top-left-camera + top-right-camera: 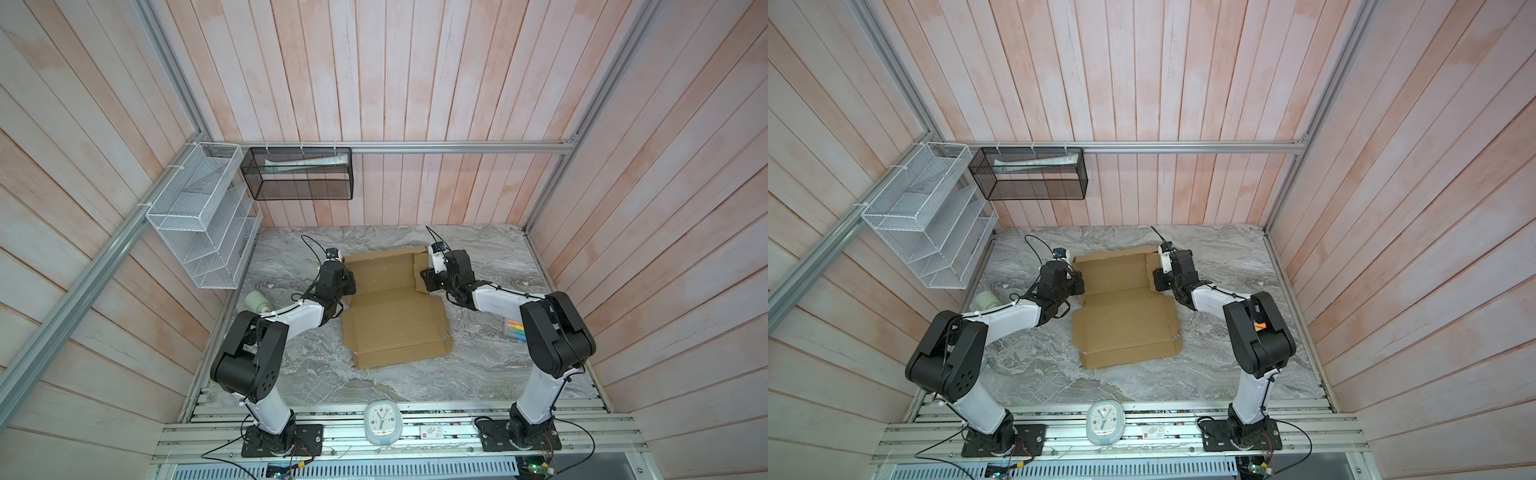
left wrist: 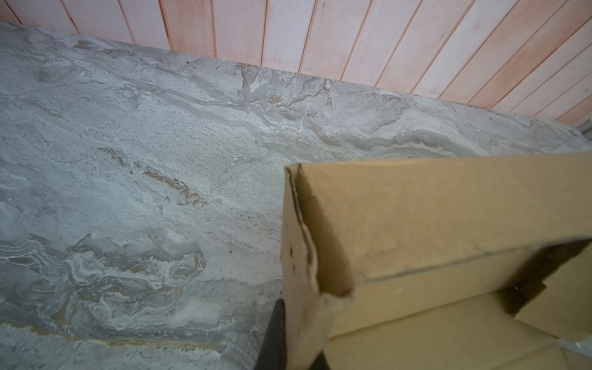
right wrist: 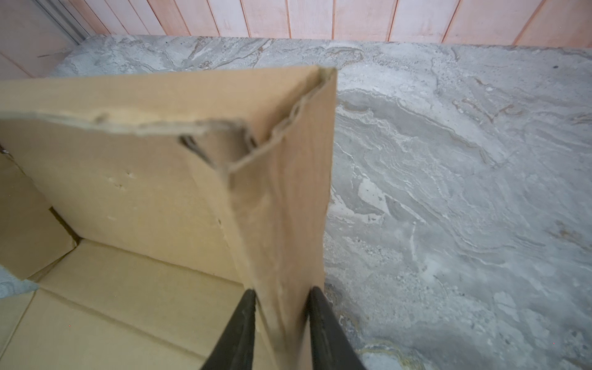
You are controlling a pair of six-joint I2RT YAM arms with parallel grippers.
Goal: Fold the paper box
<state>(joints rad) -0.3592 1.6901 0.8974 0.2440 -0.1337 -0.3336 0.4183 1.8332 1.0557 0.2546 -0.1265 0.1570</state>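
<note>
The paper box (image 1: 395, 328) (image 1: 1125, 328) is a brown cardboard sheet lying in the middle of the marble table. Its near half lies flat; on the far half the side walls stand up. My left gripper (image 1: 347, 278) (image 1: 1077, 282) is at the far half's left wall. In the left wrist view this gripper (image 2: 299, 330) is shut on that upright wall of the paper box (image 2: 416, 208), with a black finger (image 2: 277, 320) outside it. My right gripper (image 1: 426, 276) (image 1: 1156, 278) is at the right wall. In the right wrist view it (image 3: 283, 291) clamps the folded wall of the paper box (image 3: 144, 192) from both sides.
A white wire rack (image 1: 199, 216) and a black mesh basket (image 1: 299, 174) hang on the back left walls. A pale green roll (image 1: 257, 301) lies behind the left arm. A box of coloured markers (image 1: 515, 330) sits by the right arm. A clock (image 1: 382, 424) rests on the front rail.
</note>
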